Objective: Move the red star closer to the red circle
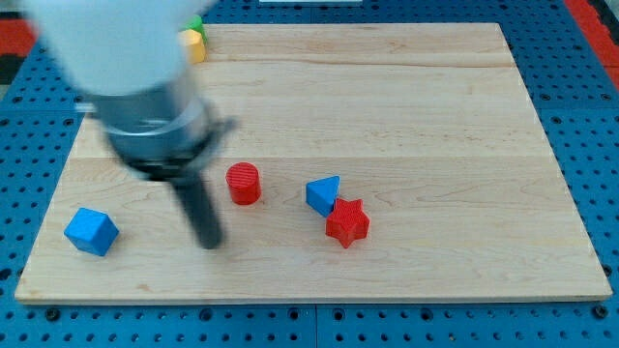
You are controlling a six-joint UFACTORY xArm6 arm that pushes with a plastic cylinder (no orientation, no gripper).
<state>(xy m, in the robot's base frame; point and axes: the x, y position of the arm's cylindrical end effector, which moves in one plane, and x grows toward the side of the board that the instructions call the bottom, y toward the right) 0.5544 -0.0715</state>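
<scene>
The red star (347,222) lies on the wooden board (406,97), right of centre toward the view's bottom. A blue triangle (324,194) touches its upper left side. The red circle (244,183), a short cylinder, stands to the left of them, apart from both. My tip (209,242) is at the end of the dark rod, below and left of the red circle, well left of the red star. It touches no block.
A blue cube-like block (92,231) sits near the board's lower left corner. A yellow block (194,44) and a green block (197,23) sit at the top left edge, partly hidden by the arm (126,68).
</scene>
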